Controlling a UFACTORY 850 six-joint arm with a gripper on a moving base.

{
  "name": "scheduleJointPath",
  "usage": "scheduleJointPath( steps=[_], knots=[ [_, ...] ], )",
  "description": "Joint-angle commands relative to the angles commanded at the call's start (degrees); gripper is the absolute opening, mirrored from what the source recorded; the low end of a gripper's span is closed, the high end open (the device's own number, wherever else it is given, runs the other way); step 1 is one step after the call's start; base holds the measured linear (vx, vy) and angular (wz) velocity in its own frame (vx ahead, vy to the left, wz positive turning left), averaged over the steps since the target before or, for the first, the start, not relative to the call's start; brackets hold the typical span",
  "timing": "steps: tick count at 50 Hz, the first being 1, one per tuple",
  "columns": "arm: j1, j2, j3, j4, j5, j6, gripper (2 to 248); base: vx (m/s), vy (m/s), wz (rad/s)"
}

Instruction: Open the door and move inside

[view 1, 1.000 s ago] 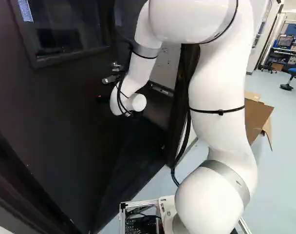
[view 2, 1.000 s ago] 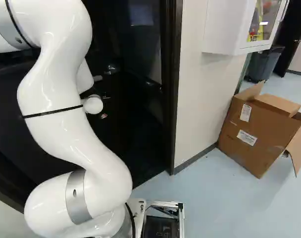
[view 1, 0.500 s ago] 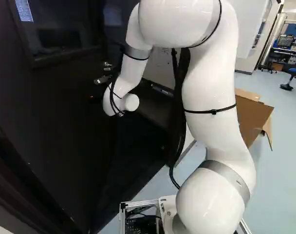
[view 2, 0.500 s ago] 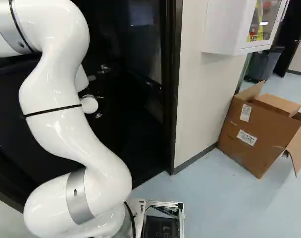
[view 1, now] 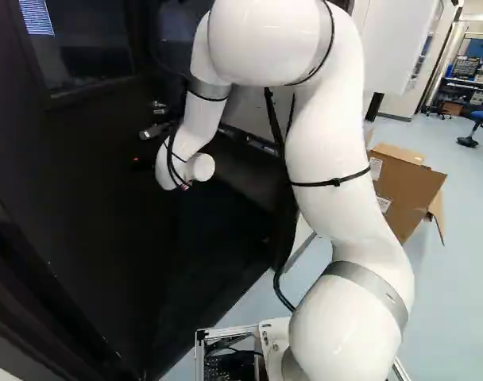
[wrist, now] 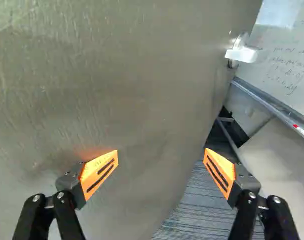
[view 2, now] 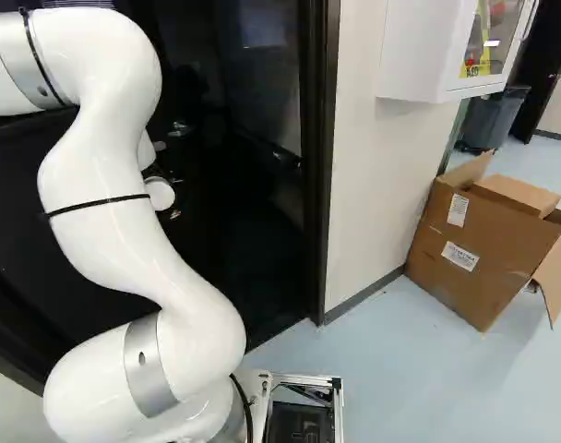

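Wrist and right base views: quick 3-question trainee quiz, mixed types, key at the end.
1. True or false: in the wrist view, the gripper stands open.
2. In the wrist view, where is the handle?
A) gripped by the gripper
B) ahead of the gripper, near the edge of the door
C) behind the gripper
3. Fill in: in the right base view, the cardboard box stands on the ____, beside the wall.

Key: 1 true; 2 B; 3 floor.
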Motion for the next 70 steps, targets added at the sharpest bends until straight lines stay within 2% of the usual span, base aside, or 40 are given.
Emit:
scheduleJointPath(
  steps=[34, 70],
  knots=[
    [4.29, -5.02, -6.70, 0.00, 0.00, 0.00, 247, 0.000, 0.000, 0.000],
    [9.44, -6.86, -9.22, 0.00, 0.00, 0.00, 247, 0.000, 0.000, 0.000]
  ],
)
